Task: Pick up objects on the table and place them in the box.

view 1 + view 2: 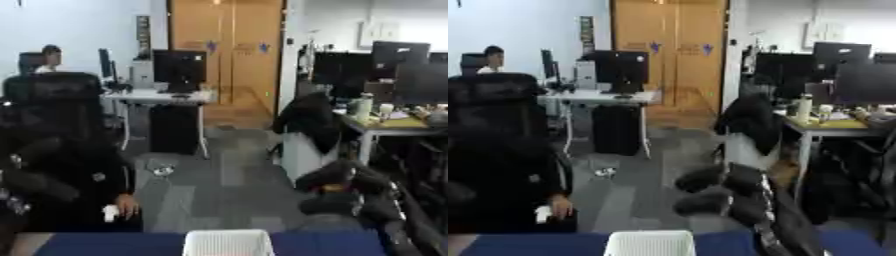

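Both hands are in view. Your right hand is raised well above the table (535,245), its dark fingers (700,178) open and holding nothing. Your left hand is at the left edge of the left eye view, also raised above the table. One task container is visible: the white box (229,242), with a slatted wall, stands on the blue table surface at the bottom edge, slightly left of centre, and only its upper part shows. Its contents cannot be determined. No loose objects can be made out on the visible strip of table. Your head camera is pointed mostly at the office beyond, so little of the work surface is visible.
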